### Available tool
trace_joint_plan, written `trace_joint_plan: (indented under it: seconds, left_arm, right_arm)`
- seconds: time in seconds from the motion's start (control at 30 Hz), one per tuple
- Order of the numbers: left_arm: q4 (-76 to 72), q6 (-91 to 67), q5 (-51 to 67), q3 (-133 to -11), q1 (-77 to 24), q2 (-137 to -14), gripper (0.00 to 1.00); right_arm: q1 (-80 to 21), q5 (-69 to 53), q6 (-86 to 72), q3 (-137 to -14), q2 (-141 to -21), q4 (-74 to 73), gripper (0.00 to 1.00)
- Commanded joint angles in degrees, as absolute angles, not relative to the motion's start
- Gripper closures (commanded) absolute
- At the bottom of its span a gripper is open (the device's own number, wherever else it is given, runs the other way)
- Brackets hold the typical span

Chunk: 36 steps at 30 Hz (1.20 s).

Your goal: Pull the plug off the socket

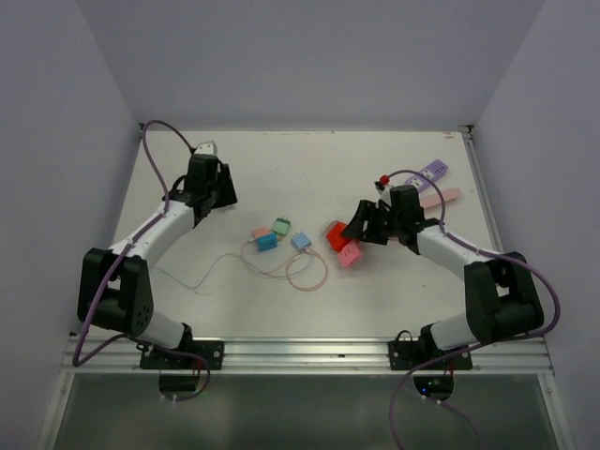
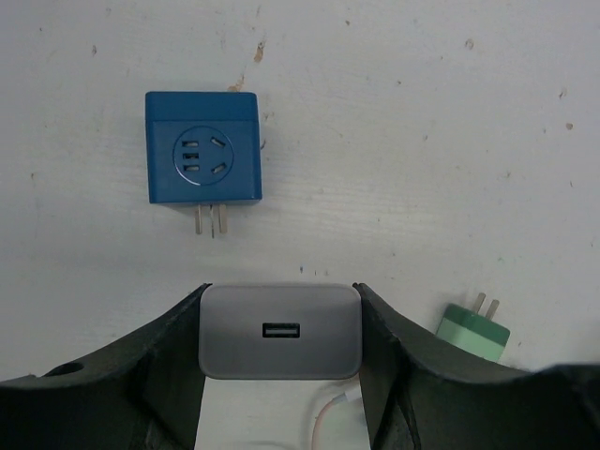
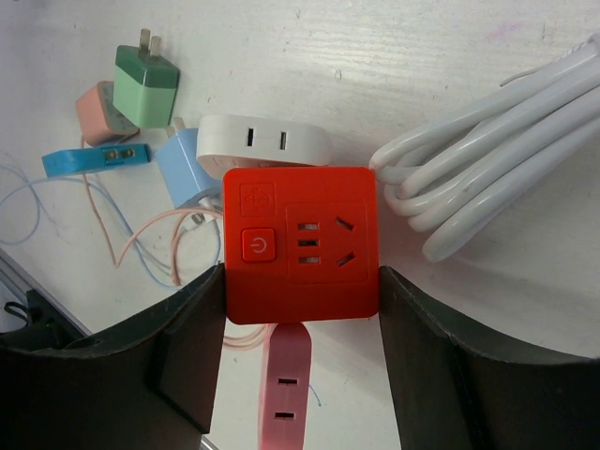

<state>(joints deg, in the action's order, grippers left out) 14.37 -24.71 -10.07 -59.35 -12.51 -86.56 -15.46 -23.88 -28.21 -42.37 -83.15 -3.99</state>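
Red socket cube (image 3: 300, 242) pinched by right gripper (image 3: 300, 286); left gripper (image 2: 281, 302) pinches grey USB charger (image 2: 279, 330), clear only in wrist views

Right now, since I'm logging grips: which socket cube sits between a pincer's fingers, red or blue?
The red cube, clamped in the right pincer; the blue cube lies free on the table.
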Motion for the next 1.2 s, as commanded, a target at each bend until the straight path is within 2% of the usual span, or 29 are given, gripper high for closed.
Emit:
trace_joint_plan:
  seconds: [0.0,0.23,0.3,0.33,0.4,0.43,0.53,0.77,0.97,1.17]
  left_arm:
    - [17.8,-24.3,-10.0,-56.8,-13.9,-84.8,0.83]
    - [19.0,-24.6,-8.3,-55.2,-14.1,-90.2,0.72]
    - [19.2,-24.5,-7.8,-55.6,-14.0,-91.7,0.66]
    - [19.2,-24.3,-7.4,-55.9,-14.1,-92.1,0.57]
    - [19.4,-24.2,-7.5,-56.3,-14.1,-92.7,0.49]
    - [19.8,-24.1,-7.8,-56.8,-14.1,-93.4,0.41]
    - [20.5,-23.9,-7.7,-57.7,-14.1,-94.3,0.32]
    - [20.7,-23.7,-3.1,-59.1,-14.1,-92.2,0.00]
    - [18.2,-22.1,5.1,-59.4,-16.5,-87.3,0.00]
    - [10.6,-26.4,12.6,-56.8,-22.0,-82.6,0.00]
  right_arm:
    - [-15.6,-22.9,-26.5,-42.0,-82.2,-5.5,1.00]
    - [-16.3,-22.9,-23.9,-42.5,-82.0,-6.3,1.00]
    - [-16.7,-22.7,-23.2,-42.4,-81.7,-6.5,1.00]
    - [-16.9,-22.7,-23.0,-42.3,-81.6,-6.5,1.00]
    - [-17.3,-22.3,-22.5,-42.0,-81.1,-6.3,1.00]
    - [-17.9,-22.0,-22.2,-41.9,-81.0,-6.3,1.00]
    - [-19.5,-20.9,-21.3,-42.1,-80.9,-6.6,1.00]
    - [-23.5,-16.9,-17.8,-43.7,-81.2,-8.3,1.00]
    - [-25.1,-14.9,-16.4,-45.3,-81.9,-9.9,1.00]
    - [-25.1,-11.5,-23.5,-46.7,-82.7,-9.9,1.00]
